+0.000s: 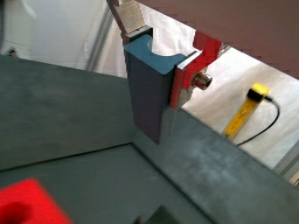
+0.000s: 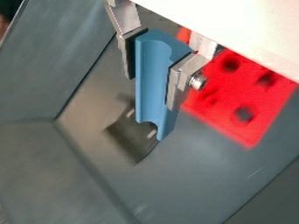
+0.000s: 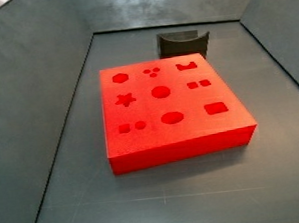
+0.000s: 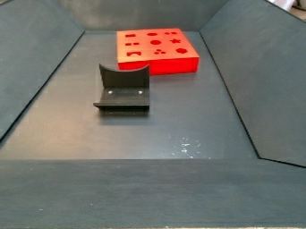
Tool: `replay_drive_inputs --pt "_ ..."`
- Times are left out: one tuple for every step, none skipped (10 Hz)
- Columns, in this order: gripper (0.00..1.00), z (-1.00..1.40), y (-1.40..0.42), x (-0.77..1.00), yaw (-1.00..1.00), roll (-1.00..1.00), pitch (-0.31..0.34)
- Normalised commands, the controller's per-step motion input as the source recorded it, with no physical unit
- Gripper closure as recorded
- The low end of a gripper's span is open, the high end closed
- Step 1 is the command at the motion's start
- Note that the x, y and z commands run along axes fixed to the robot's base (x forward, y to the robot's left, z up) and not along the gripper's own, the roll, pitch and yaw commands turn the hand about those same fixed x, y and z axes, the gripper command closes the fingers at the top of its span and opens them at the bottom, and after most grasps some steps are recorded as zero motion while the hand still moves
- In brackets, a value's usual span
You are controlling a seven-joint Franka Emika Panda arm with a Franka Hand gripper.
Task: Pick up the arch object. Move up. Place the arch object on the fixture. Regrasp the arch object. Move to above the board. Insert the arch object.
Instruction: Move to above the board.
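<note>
In both wrist views the claw [image 1: 163,52] grips the arch [image 2: 155,87] between its silver fingers [image 2: 181,74], the piece hanging lengthwise below them, clear of the grey floor [image 2: 82,105]. The board [image 2: 239,96] lies below, off to one side. The side views show the board [image 3: 165,107] and fixture [image 4: 122,88] but no claw.

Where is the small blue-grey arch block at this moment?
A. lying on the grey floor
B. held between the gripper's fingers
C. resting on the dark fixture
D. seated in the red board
B: both wrist views show the small blue-grey arch block clamped by the gripper, its silver fingers pressing its sides, hanging clear of the floor.
</note>
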Motion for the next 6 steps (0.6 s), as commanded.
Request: replay_drive_inputs --pt "1.00 0.36 -1.00 -0.27 -0.10 -1.00 -0.035" --pt "1.00 0.38 -1.00 -0.29 -0.10 -1.00 -0.028" --pt "1.00 0.38 -1.00 -0.30 -0.10 -1.00 -0.026" --pt "1.00 0.28 -0.68 -0.22 -0.10 -1.00 -0.017" --pt "1.00 0.20 -0.50 -0.17 -0.10 -1.00 -0.011" --pt "1.00 0.08 -0.15 -0.11 -0.09 -1.00 -0.019"
